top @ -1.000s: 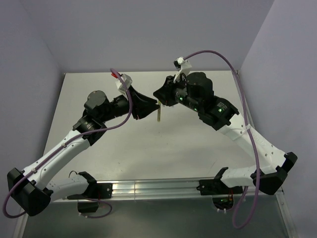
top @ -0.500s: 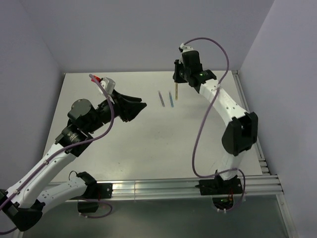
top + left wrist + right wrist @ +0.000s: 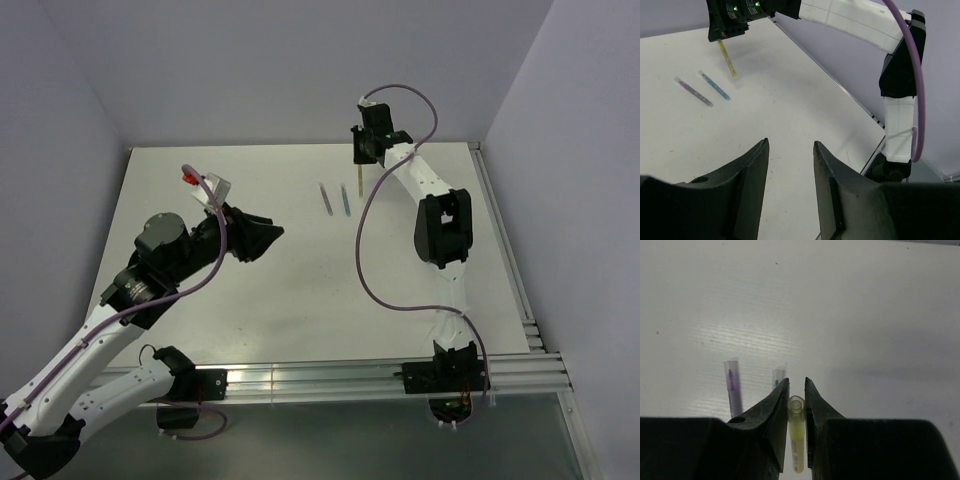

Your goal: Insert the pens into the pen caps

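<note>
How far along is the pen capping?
Nearly finished, it seems. Done: the blue pen and purple pen lie side by side on the table, each with a clear cap on one end. In hand: the right claw grips the yellow pen, apparently capped too. Remaining: setting it down. The left claw is open and empty; no loose caps show.

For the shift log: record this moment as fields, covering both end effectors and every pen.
left end effector: open, empty, above the table
right end effector: shut on the yellow pen
yellow pen: hangs below the fingers, lower end towards the table; contact cannot be told
blue pen: lying flat on the table, nothing touching it
grey-purple pen: lying flat beside the blue pen, roughly parallel, a gap between them
</note>
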You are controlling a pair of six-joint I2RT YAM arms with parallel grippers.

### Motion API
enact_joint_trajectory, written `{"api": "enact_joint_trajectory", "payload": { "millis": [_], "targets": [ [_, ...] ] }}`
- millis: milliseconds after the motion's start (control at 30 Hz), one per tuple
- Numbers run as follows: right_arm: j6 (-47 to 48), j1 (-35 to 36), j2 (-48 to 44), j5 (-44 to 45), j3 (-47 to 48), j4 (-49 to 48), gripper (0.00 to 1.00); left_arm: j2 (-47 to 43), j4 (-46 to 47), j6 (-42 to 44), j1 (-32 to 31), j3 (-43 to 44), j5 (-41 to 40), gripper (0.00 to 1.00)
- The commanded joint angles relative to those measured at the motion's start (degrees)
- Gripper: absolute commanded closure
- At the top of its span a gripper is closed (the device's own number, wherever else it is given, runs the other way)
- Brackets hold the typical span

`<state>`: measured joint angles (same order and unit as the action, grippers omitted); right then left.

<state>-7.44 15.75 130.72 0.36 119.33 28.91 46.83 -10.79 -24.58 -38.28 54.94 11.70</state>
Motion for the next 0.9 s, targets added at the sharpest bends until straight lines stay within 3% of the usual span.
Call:
{"api": "enact_joint_trajectory", "payload": {
  "millis": [0, 467, 867],
  "targets": [
    [1.3, -0.4, 2.4, -1.3, 4.8, 1.0, 1.0, -1.7, -0.9, 1.7, -0.1, -0.7, -1.6, 0.54],
    [0.2, -0.5, 7.6, -0.4, 8.2, 5.8, 1.0, -1.0, 0.1, 1.7, 0.0, -2.0, -1.2, 0.55],
    [-1.8, -0.9, 9.4, -0.4, 9.8, 8.2, 0.87, -0.5, 0.9, 1.2, 0.6, -2.6, -0.3, 0.54]
  ]
}}
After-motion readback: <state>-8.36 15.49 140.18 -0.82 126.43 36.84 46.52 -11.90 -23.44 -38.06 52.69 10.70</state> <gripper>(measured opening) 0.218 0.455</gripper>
